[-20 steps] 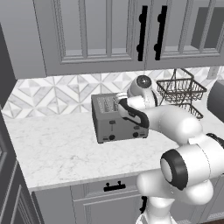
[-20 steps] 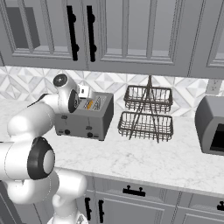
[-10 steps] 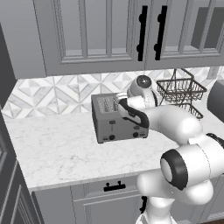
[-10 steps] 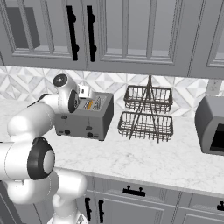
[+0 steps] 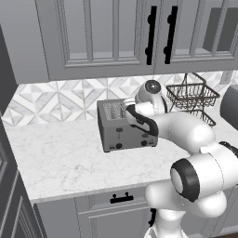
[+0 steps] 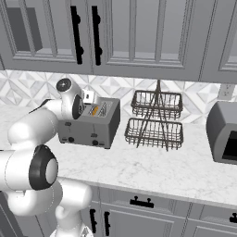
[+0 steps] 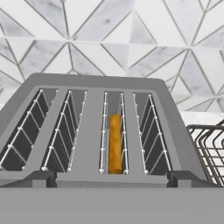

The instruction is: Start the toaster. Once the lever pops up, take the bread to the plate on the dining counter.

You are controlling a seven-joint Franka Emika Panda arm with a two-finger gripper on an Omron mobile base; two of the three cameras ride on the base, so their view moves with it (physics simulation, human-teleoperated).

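Toaster (image 5: 125, 130), grey four-slot box, sits on the marble desk (image 5: 65, 158) near the patterned tile backsplash (image 5: 56, 100); two small black knobs on its front face, no brand or writing readable on it. Bread (image 7: 115, 143), one orange-tan slice, stands on edge down in the third slot from the left in the hand view, also seen as an orange spot in the toaster top (image 6: 94, 110). Claw (image 7: 111, 178) hangs just above the toaster's near end, jaws spread fully wide with both tips at the slot edge, holding nothing. Two-tier wire basket (image 6: 155, 120) stands beside the toaster, then a toaster oven (image 6: 223, 132) farther along. Grey cabinets (image 6: 115, 32) with black handles above, no labels.
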